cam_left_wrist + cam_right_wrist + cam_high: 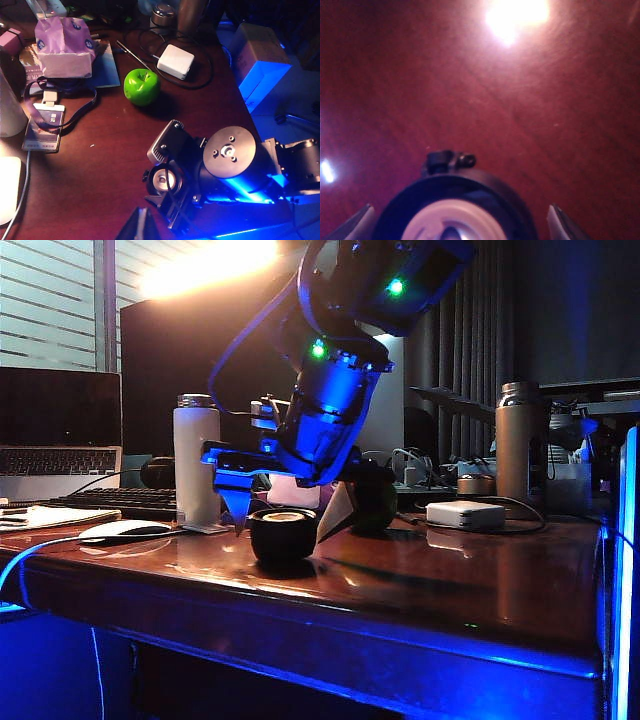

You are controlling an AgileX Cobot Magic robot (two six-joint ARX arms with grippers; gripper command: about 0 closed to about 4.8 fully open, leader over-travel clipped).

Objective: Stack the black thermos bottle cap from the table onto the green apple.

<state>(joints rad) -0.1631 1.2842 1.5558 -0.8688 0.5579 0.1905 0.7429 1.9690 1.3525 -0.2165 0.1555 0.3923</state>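
The black thermos bottle cap (283,532) was still seated on the table (450,570), straddled but ungripped by the right gripper (285,520) with fingers spread wide, the green apple (142,86) uncapped, while the left gripper was closed, holding nothing.

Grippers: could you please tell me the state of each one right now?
Right gripper: open, fingers either side of the black thermos bottle cap, not gripping.
Left gripper: closed, holding nothing.

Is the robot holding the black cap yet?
No. The right gripper is open around the black cap, fingers either side. The left gripper is closed, holding nothing.
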